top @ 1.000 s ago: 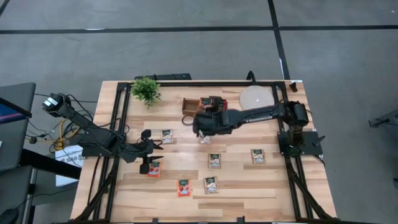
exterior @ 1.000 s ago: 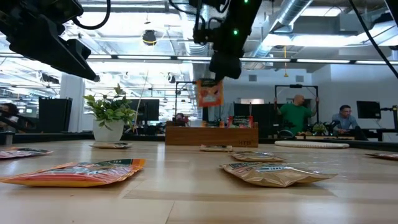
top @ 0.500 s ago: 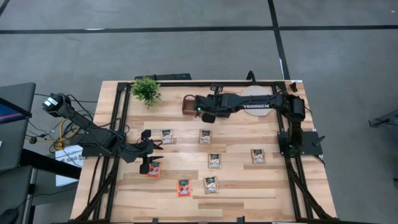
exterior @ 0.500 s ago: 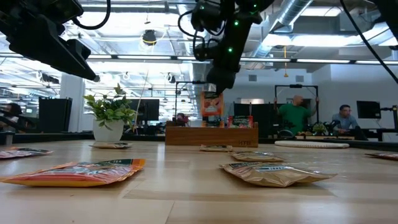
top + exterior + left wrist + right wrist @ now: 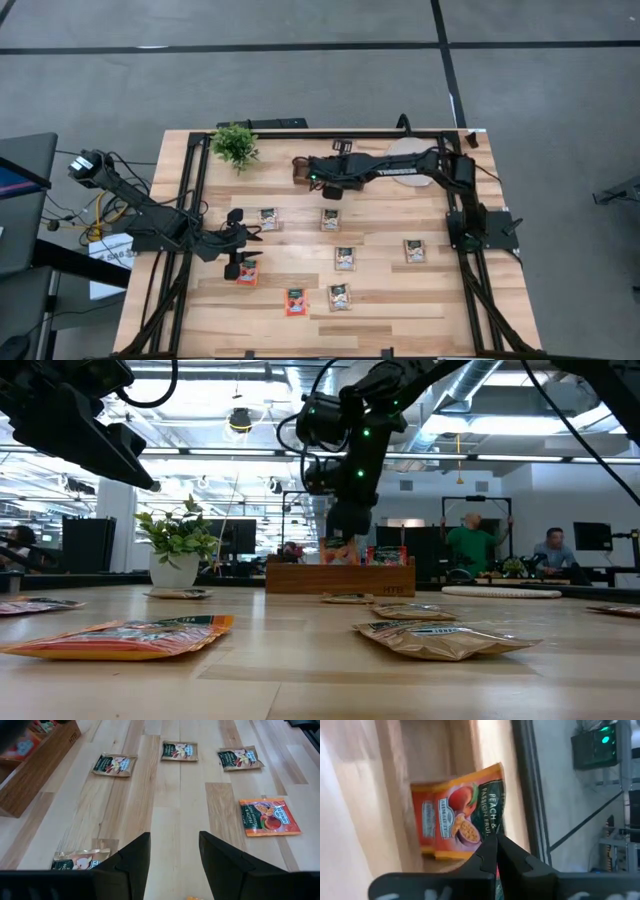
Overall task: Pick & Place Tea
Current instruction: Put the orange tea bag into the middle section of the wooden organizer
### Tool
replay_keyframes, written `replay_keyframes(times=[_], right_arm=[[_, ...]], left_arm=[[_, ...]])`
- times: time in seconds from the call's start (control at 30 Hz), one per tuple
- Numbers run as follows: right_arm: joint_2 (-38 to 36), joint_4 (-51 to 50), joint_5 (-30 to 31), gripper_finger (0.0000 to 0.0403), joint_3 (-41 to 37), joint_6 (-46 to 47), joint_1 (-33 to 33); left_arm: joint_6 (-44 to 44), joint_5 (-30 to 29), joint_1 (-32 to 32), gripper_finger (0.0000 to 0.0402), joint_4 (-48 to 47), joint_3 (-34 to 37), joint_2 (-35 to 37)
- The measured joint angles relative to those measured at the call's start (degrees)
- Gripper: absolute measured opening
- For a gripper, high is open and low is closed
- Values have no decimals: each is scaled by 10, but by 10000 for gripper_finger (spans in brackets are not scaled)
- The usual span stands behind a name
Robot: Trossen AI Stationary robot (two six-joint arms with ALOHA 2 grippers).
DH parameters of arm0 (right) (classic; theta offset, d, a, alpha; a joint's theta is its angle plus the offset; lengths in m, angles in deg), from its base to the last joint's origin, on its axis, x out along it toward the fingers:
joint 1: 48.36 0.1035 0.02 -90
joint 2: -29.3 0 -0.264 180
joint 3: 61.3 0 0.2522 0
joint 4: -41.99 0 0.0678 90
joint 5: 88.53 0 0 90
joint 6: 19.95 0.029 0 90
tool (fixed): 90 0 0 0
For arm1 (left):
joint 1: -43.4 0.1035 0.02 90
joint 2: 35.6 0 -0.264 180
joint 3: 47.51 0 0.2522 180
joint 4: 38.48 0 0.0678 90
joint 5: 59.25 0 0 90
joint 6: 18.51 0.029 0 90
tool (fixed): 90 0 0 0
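Orange foil shows between the pressed-together fingers of the right claw (image 5: pixel 496 851), which pinches a red-orange tea sachet (image 5: pixel 461 813) by its dark printed band. In the right wrist view the sachet hangs just ahead of the fingertips, inside a compartment of the wooden tray (image 5: pixel 395 785), apparently against another orange packet already standing there. From above, this claw (image 5: pixel 318 180) sits over the tray's middle.

To finish the placing well, I judge the sachet should go a little lower until its bottom edge rests in the compartment, and only then should the fingers part; released too high, so thin and slippery a packet may tip against the divider or slide out over the wall. A straight lift afterwards should keep the fingers from dragging it back up.

Farther out on the pale plank worktop (image 5: pixel 400 290) lie more flat square sachets: grey-white ones (image 5: pixel 345 258) close below the tray, a red-orange one (image 5: pixel 296 301) near the front edge.

Well away, the left claw (image 5: pixel 240 246) waits low over the worktop with its fingers spread, another red-orange sachet (image 5: pixel 269 817) lying ahead of it.
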Motion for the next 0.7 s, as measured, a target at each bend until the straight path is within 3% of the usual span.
replay_keyframes(times=[0.7], right_arm=[[-1, -20, -32, 0, 1, 13, -5]], left_arm=[[0, 12, 0, 162, 0, 0, 0]])
